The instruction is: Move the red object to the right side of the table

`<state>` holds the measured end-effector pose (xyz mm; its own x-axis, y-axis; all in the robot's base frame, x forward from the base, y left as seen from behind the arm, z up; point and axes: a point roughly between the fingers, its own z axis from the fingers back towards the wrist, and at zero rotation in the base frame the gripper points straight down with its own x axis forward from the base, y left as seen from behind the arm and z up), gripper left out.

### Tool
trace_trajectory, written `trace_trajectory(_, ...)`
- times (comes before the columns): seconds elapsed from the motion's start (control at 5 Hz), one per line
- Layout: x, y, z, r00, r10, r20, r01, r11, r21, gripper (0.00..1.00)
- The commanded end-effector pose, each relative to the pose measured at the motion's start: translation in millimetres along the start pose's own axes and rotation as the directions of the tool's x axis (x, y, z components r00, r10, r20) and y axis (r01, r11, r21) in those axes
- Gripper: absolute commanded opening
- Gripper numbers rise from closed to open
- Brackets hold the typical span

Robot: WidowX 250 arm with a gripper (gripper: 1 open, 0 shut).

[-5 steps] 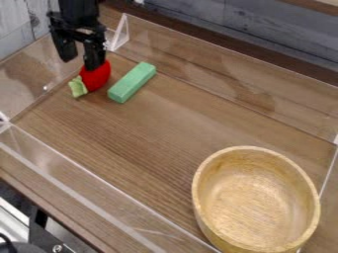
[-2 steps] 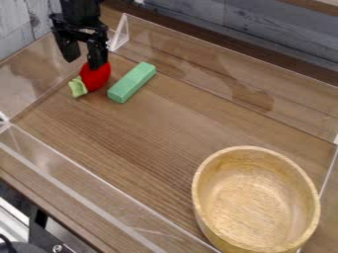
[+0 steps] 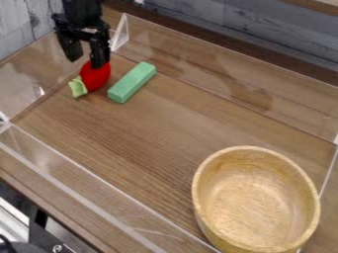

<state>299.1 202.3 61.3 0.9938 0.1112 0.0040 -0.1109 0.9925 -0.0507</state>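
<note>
I am hanging my fingers [image 3: 79,49] wide open and empty over the red object [image 3: 95,73] near the desk's [image 3: 172,138] far left corner (beside a green block [image 3: 132,82]), judging it light, smooth, best pinched across its rounded middle.

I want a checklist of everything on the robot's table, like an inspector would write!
Surface: brown wood-grain table with low clear walls around it.
Job's things: red toy at the far left, not yet on the right side.
Clutter: green block just right of the toy; empty wooden bowl near right.
End effector: end effector open, pointing down, right over the red toy; no grip seen.
Cables: nothing seen.
Surroundings: grey planks behind the table.
</note>
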Motion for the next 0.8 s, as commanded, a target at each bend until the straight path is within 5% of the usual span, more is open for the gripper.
trace_trajectory(0.0,9.9,12.3,21.2,0.997,0.025,0.074,-0.028,0.999,0.034,1.0)
trace_trajectory(0.6,12.7,13.5,23.4,0.994,0.061,0.088,-0.062,0.998,0.016,1.0)
